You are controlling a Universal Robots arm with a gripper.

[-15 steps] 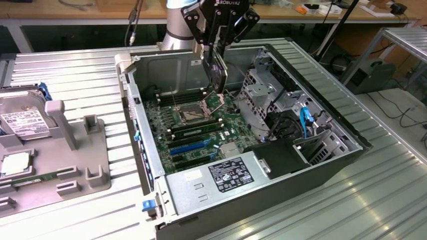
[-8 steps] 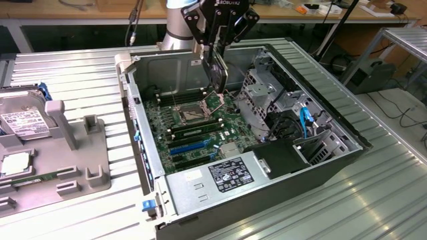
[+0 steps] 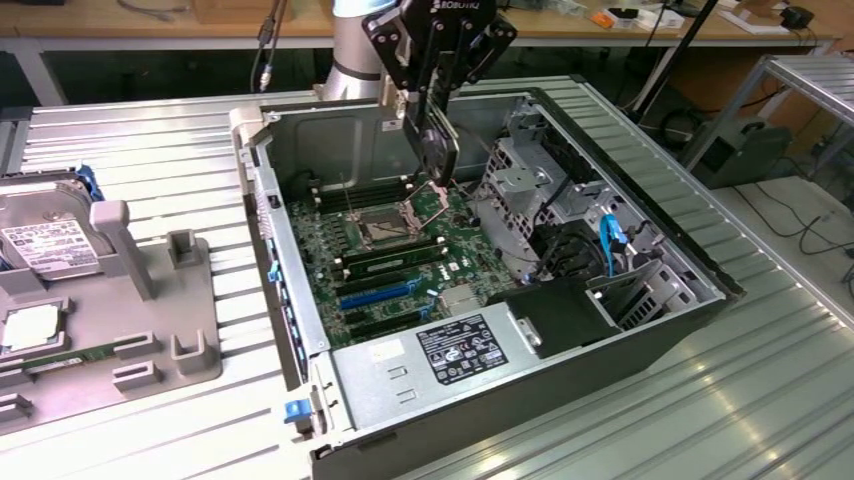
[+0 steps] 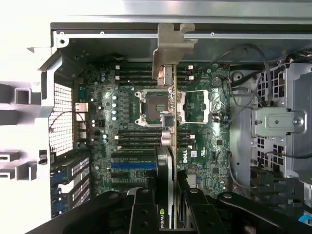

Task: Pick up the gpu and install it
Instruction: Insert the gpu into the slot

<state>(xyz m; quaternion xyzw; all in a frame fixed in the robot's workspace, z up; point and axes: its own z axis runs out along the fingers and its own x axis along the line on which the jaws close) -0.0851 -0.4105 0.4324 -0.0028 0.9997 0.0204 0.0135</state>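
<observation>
Status: pickup complete, installation not complete.

1. The open computer case (image 3: 627, 370) lay directly under the gripper, with the motherboard (image 3: 400, 255) exposed on its floor.
2. I found the gripper (image 3: 434, 110) above the case opening, its fingers pinching the gpu (image 3: 438, 150) from both sides. In the wrist view the gripper (image 4: 168, 209) clamped the card near its labelled end.
3. The gpu (image 4: 165, 170) hung edge-down beneath the fingers, over the processor socket (image 4: 153, 105) and apart from the board. Its metal bracket (image 4: 170, 48) pointed upward beside the fingers.
4. The blue slot (image 4: 131, 165) stood empty, below the gripper and off to one side of the card. I judged the card to lie crosswise to that slot, so alignment and seating were left.
</observation>
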